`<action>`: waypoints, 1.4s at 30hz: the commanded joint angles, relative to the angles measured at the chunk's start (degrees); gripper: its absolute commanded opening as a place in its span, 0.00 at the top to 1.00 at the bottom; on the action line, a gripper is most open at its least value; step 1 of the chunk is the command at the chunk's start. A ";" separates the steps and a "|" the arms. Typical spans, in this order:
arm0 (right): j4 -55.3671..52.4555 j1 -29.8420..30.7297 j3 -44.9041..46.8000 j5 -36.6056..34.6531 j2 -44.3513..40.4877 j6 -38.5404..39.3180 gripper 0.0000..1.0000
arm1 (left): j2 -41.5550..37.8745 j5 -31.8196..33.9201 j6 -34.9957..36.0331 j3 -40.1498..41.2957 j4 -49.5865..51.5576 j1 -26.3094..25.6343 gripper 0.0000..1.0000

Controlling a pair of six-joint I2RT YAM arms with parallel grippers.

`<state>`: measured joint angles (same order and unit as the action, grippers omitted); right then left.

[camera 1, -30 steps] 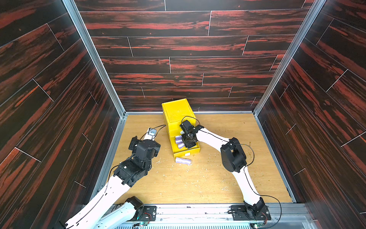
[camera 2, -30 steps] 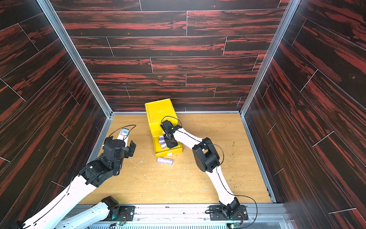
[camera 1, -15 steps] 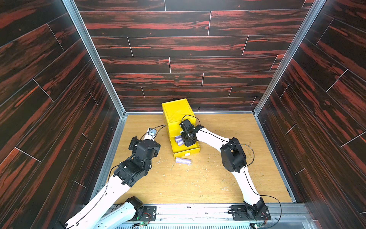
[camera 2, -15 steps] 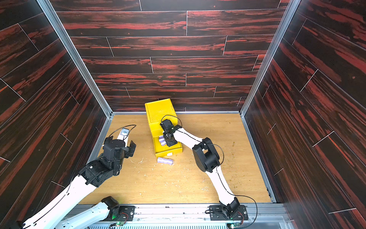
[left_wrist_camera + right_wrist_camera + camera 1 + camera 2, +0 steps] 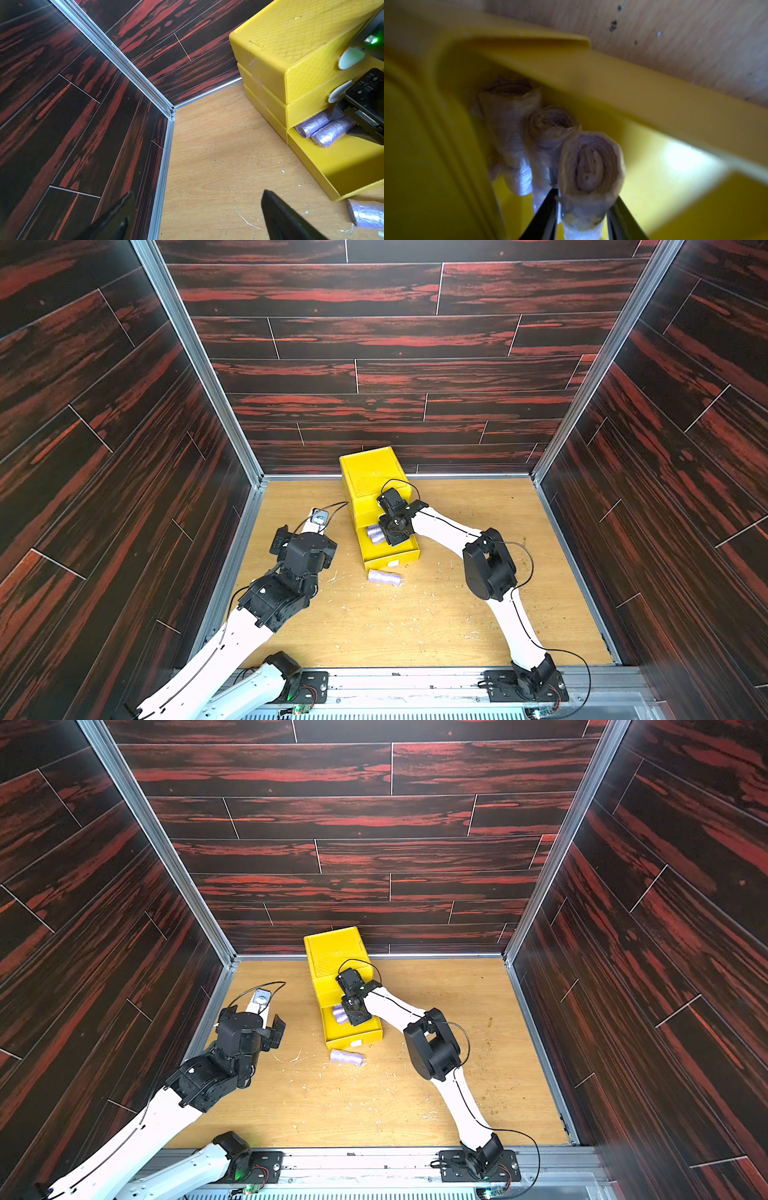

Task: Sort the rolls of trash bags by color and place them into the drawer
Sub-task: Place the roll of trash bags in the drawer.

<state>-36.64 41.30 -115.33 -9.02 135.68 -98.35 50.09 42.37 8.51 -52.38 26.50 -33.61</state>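
one lavender roll (image 5: 589,166) still gripped by the right end effector (image 5: 584,195) inside the drawer (image 5: 407,556), left end effector (image 5: 197,192) open

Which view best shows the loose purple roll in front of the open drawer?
Both top views: the loose purple roll lies whole and unblocked before the open bottom drawer. The left wrist view clips the roll at the frame edge; the right wrist view misses it.

1. Both top views are bright, evenly lit and sharp, with only faint shadows on the wooden floor (image 5: 395,626).
2. The left wrist view is crisp and daylit.
3. The right wrist view is dim and soft: the drawer (image 5: 633,89) and the lavender roll (image 5: 591,162) blur, and one glare patch shows inside.
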 commanded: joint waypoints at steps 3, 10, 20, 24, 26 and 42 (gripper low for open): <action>-1.48 -0.56 -2.18 0.62 1.02 3.49 0.58 | -0.79 0.83 -0.44 0.62 -0.13 0.30 0.02; -0.25 -0.65 -2.18 1.57 0.88 6.63 0.57 | -0.78 0.60 -0.43 0.61 0.00 0.30 0.02; -1.14 -0.61 -1.83 1.45 0.23 7.04 0.49 | -0.87 0.52 -0.47 0.49 0.13 0.29 0.02; -1.06 -0.61 -1.89 1.72 -0.11 7.46 0.46 | -0.95 0.52 -0.44 0.50 0.06 0.34 0.02; -0.97 -0.61 -1.90 1.59 -0.57 7.94 0.45 | -0.95 0.52 -0.48 0.53 0.13 0.30 0.02; 1.00 -0.63 -1.71 1.02 -4.78 11.99 0.43 | -1.13 0.52 -0.43 0.46 0.13 0.29 0.02</action>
<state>-38.79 40.95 -115.79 -7.73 134.78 -88.58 50.09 42.46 8.51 -52.38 26.52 -33.58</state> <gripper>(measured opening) 0.568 0.981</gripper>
